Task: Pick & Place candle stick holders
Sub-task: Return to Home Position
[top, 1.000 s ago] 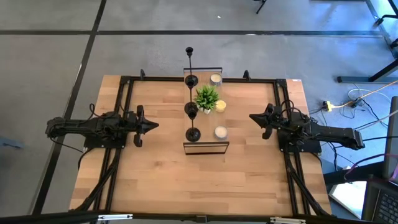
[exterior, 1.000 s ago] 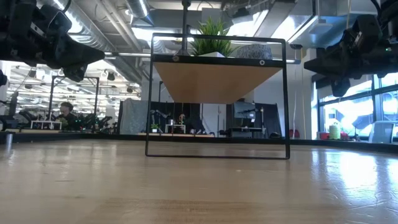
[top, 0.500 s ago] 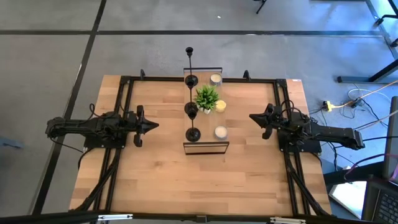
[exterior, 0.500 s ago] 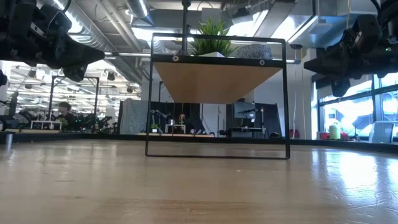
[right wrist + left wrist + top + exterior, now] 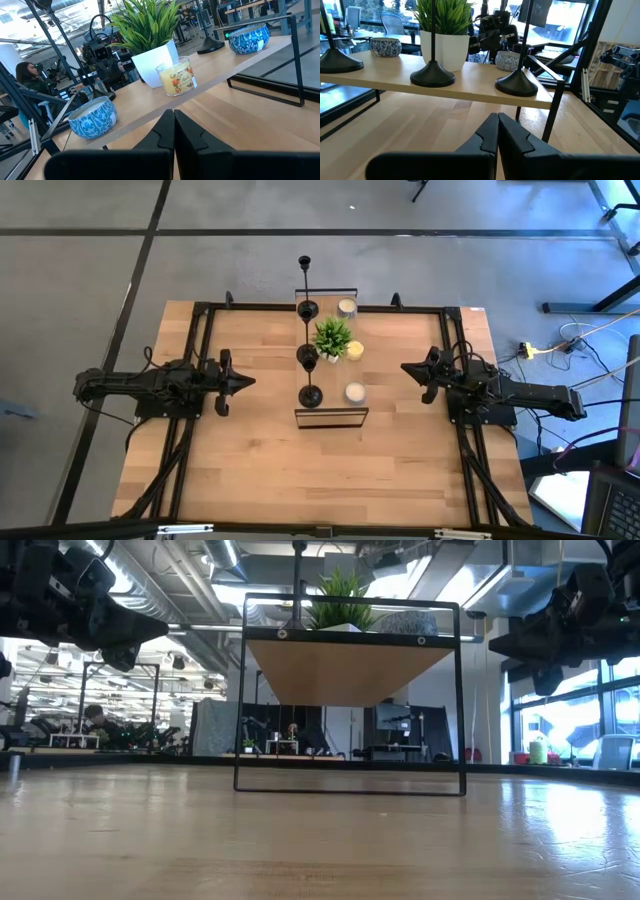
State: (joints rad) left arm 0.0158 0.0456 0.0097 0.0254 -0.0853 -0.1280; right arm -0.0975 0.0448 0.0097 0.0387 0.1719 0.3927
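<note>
Three black candle stick holders (image 5: 307, 310), (image 5: 307, 357), (image 5: 311, 395) stand in a row on a raised wooden shelf (image 5: 330, 416) at the table's middle. Each rests on its round flat base. The left wrist view shows those bases (image 5: 337, 62), (image 5: 432, 78), (image 5: 516, 85) on the shelf board. My left gripper (image 5: 250, 380) is shut and level, well left of the shelf, its fingertips (image 5: 497, 119) together. My right gripper (image 5: 405, 367) is shut and level to the shelf's right, pointing at it (image 5: 173, 114). Neither holds anything.
A small green plant in a white pot (image 5: 333, 337) and several small candles (image 5: 347, 307), (image 5: 354, 350), (image 5: 355, 392) share the shelf beside the holders. The shelf stands on a thin black frame (image 5: 350, 790). Bare wooden table (image 5: 330, 470) lies near the front edge.
</note>
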